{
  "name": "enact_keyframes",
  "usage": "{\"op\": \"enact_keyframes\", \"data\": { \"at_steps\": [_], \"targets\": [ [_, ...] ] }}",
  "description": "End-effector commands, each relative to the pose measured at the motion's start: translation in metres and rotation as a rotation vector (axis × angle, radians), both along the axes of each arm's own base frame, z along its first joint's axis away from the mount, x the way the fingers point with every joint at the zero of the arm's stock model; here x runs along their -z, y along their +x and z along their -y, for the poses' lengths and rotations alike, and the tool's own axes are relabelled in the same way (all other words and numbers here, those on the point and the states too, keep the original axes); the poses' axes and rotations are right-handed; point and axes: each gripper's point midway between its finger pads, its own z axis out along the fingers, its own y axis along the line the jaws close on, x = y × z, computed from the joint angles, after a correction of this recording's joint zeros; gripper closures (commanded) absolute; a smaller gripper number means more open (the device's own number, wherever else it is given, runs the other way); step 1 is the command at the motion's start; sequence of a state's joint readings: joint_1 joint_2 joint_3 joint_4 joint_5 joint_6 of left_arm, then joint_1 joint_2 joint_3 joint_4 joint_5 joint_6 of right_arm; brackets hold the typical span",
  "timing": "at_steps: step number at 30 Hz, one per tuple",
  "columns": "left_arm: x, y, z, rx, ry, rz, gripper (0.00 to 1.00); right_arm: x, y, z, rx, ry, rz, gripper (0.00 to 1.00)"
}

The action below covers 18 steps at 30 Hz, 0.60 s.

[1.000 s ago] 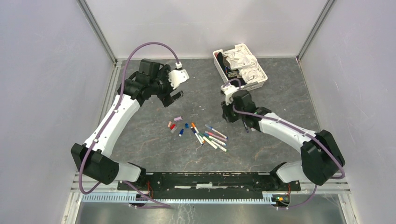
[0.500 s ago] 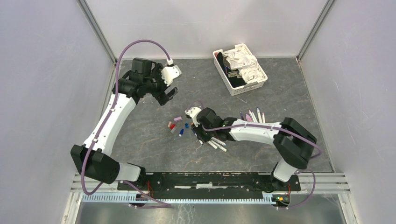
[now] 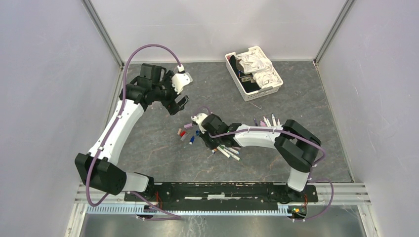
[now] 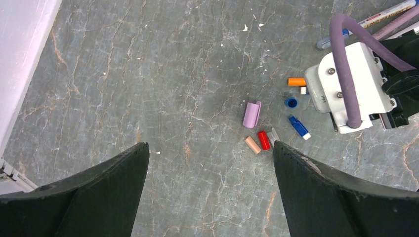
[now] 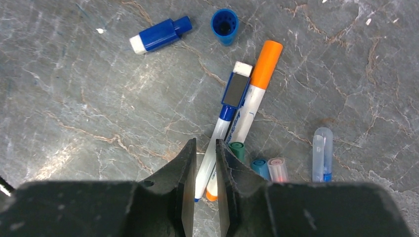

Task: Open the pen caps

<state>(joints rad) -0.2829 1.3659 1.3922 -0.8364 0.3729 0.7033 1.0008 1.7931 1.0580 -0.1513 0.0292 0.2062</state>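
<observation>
**Student:** What do the largest parts contribute?

**Tutor:** The worktop is a flat grey slab with stone veining. It looks hard and slick, so round pens may roll on it. The white slotted basket holds crumpled cloth and stands well apart at the far side.

**Student:** How do the fingers stand?

**Tutor:** The left fingers are spread wide and hold nothing, hovering above the loose caps. The right fingers are narrow, astride the white barrel of a blue-trimmed pen in the pile of pens at mid-worktop. Whether they clamp it cannot be told.

**Student:** What may go wrong?

**Tutor:** The orange-capped pen lies touching that barrel, so the fingers might pinch both. The smooth cylinder might also slip or pivot out of the grip.

**Student:** And the caps?

**Tutor:** They are short, glossy plastic stubs. A lilac cap, a red cap and a hollow blue cap lie loose just beside the pile. A passing arm could scatter them.
</observation>
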Motion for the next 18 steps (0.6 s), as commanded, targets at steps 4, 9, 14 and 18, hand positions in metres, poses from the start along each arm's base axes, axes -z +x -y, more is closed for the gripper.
{"op": "enact_keyframes", "data": {
  "at_steps": [4, 9, 14, 18],
  "targets": [
    [-0.014, -0.005, 0.003, 0.019, -0.026, 0.014, 0.01, 0.004, 0.011, 0.0, 0.062, -0.027, 0.031, 0.76],
    [-0.013, -0.009, 0.003, 0.036, -0.02, 0.008, 0.01, 0.013, 0.006, 0.007, 0.065, -0.076, 0.024, 0.76],
    [-0.013, -0.013, 0.006, 0.062, -0.022, -0.005, 0.01, 0.019, -0.007, 0.007, 0.026, -0.093, 0.019, 0.76],
    [-0.011, -0.02, 0.007, 0.096, -0.02, -0.03, 0.01, 0.021, -0.015, 0.009, -0.003, -0.105, 0.016, 0.83]
  ]
}}
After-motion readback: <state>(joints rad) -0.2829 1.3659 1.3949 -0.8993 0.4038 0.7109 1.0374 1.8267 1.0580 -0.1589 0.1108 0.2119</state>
